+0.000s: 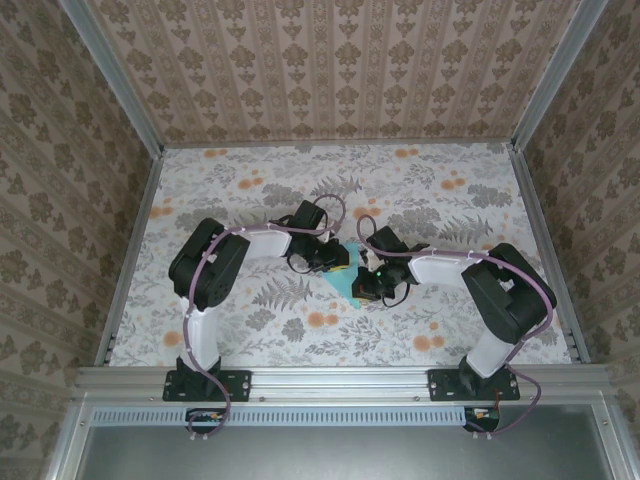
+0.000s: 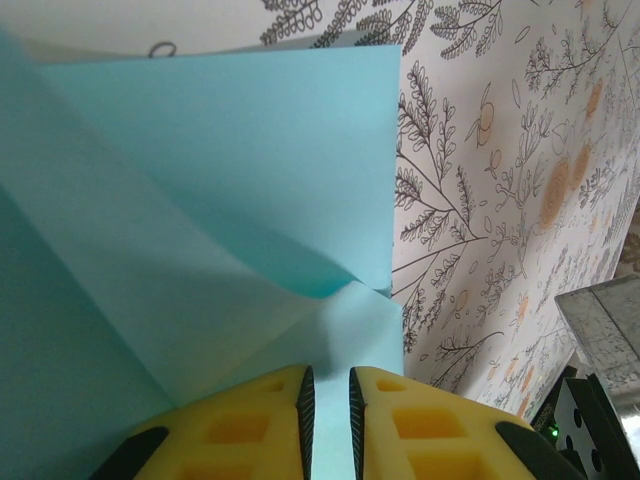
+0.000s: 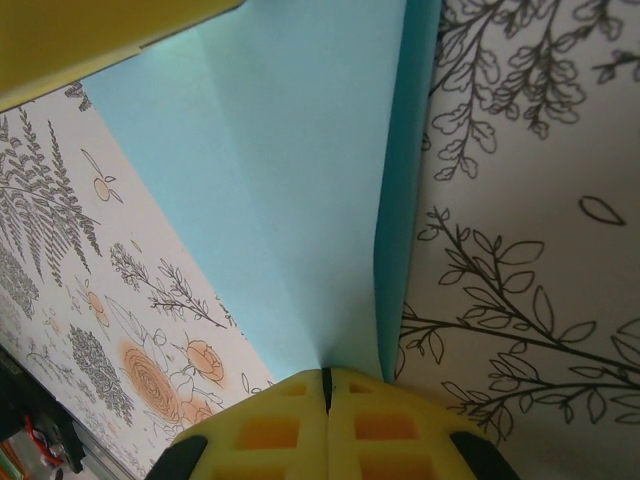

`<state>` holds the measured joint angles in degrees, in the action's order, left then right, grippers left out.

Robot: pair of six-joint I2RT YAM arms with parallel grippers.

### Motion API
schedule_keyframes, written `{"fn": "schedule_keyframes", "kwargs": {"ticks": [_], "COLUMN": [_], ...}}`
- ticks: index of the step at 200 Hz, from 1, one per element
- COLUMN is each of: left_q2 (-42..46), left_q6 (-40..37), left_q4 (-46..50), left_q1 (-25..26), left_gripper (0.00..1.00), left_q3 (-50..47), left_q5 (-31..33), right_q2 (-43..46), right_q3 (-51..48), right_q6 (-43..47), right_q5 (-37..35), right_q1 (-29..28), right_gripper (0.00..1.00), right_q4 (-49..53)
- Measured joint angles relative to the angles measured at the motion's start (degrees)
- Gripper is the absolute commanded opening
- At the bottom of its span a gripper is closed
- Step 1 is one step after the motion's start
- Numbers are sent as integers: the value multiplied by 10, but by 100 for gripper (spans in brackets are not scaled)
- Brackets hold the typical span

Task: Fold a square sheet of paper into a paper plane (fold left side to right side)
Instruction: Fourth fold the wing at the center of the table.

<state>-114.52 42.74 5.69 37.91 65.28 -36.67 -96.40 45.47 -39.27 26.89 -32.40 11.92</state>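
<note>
The square sheet of paper (image 1: pixel 343 283), light turquoise and partly folded, lies mid-table between both grippers. In the left wrist view the sheet (image 2: pixel 230 150) shows a diagonal crease and a flap curling up off the lower layer. My left gripper (image 2: pixel 327 400) rests over its left part, yellow fingers (image 2: pixel 240 425) a narrow gap apart, with paper visible through the gap and nothing pinched. My right gripper (image 3: pixel 326 378) is shut on an edge of the sheet (image 3: pixel 300 180), where the creases run together. One side stands up as a darker strip (image 3: pixel 395 250). From above, the left gripper (image 1: pixel 338 262) and right gripper (image 1: pixel 368 288) almost touch.
The floral tablecloth (image 1: pixel 420 200) covers the table, with patterned walls on three sides and metal rails (image 1: pixel 340 378) along the near edge. The left gripper's yellow finger (image 3: pixel 100 40) sits close at the upper left of the right wrist view.
</note>
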Motion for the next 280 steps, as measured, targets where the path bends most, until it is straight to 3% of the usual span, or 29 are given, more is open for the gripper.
{"fn": "schedule_keyframes", "kwargs": {"ticks": [71,120,195,280], "left_q2": [37,96,80,39], "left_q6": [-26,-41,-41,-45], "left_q4": [16,-25,-61,-56], "left_q1": [-5,-3,30,29], "left_gripper": [26,19,15,12], "left_q3": [-2,-55,-91,-78], "left_q5": [14,-8,-54,-45], "right_q2": [0,-1,-4,-5], "right_q3": [-6,-5,-1,3], "right_q6": [3,14,20,30], "right_q5": [-2,-1,0,-2], "right_q1": [0,0,0,0], "right_gripper": [0,0,0,0], "right_q4": [-5,-3,2,11]}}
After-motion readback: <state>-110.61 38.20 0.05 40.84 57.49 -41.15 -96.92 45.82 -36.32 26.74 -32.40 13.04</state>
